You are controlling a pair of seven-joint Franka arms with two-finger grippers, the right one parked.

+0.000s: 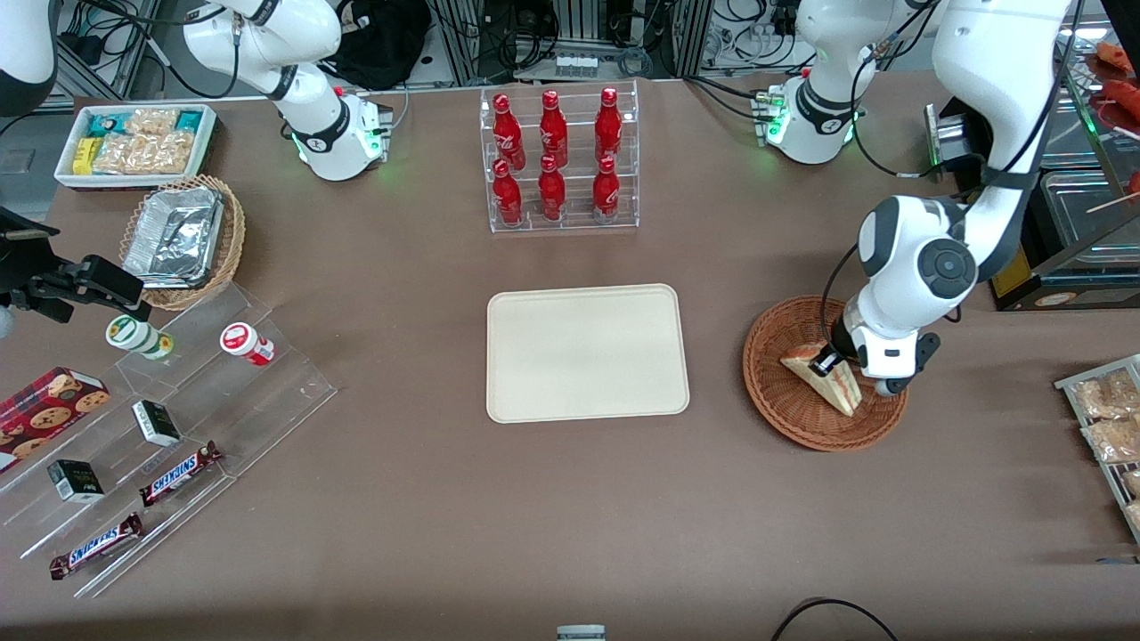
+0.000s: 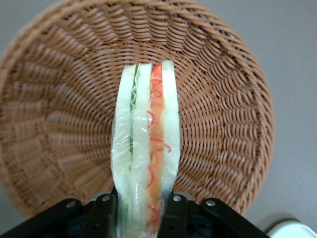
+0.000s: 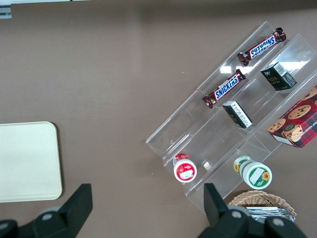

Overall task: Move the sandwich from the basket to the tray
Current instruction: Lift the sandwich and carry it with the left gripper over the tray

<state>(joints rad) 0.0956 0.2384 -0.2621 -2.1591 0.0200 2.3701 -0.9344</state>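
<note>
While over the basket (image 1: 824, 374), the hand (image 2: 143, 210) pinches the sandwich (image 2: 146, 144) — fingers either side

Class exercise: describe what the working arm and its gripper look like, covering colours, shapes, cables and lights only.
The working arm is glossy white with rounded segments, dark grey joint bands and a round grey cap. A black cable loops beside it. Its base glows green. The gripper has black fingers fastened with silver screws.

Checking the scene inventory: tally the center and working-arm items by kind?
Red bottles in rack: 6
Tray: 1
Basket: 1
Sandwich, in basket, gripper shut on it: 1
Total: 9
</note>
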